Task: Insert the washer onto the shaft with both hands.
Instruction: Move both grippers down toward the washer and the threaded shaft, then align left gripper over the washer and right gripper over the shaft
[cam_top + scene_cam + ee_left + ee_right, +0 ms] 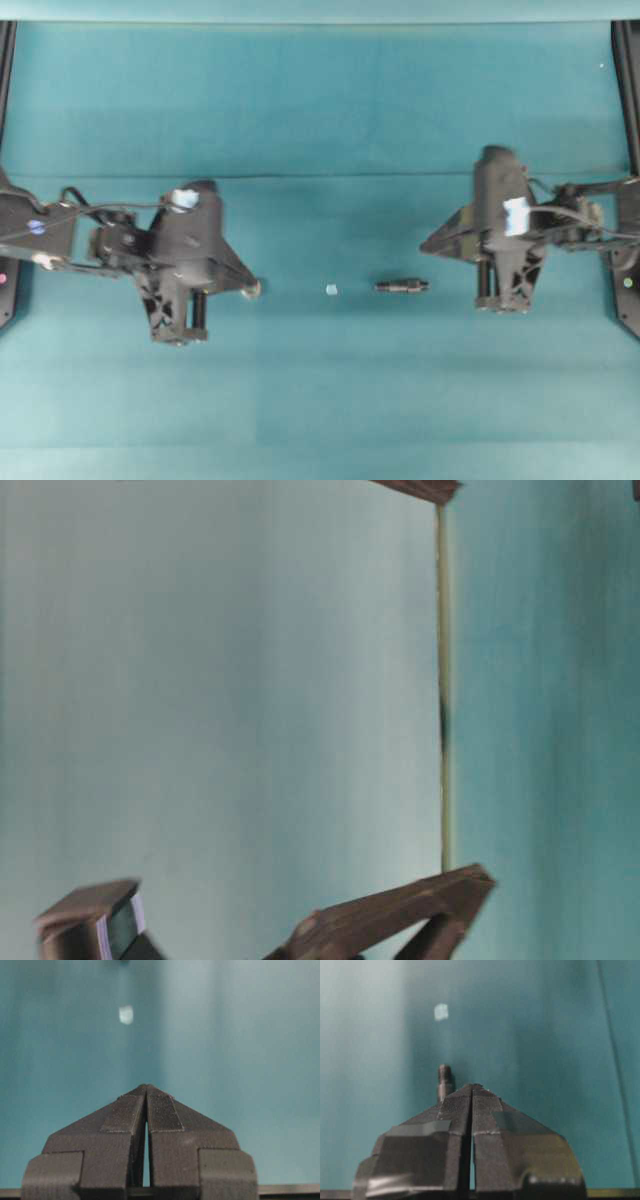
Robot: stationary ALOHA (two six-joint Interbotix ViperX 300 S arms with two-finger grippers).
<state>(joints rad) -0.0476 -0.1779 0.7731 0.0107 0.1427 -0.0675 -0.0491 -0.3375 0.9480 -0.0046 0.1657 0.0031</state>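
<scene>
The teal desk [320,400] carries the two arms facing each other, with the small parts lying in a line between them. The left tool [146,1089] is pinched fully closed, its two ribbed fingertips [161,1112] pressed together with only a hairline slit between them, and nothing is gripped. The right tool [472,1087] is likewise closed tight on nothing, with strips of tape across its fingers [420,1127]. The shaft [402,286] lies flat on the desk, lengthwise along the line between the arms, nearer the right arm than the left. In the right wrist view it pokes out just left of the closed tip, its lower part hidden behind the finger. A small silvery round piece, which appears to be the washer [252,289], lies on the desk right at the tip of the left tool in the overhead view. Whether the two touch cannot be told, and the left wrist view does not show it. Between that piece and the shaft sits a pale tape bit [331,290], apart from both and a little closer to the shaft.
</scene>
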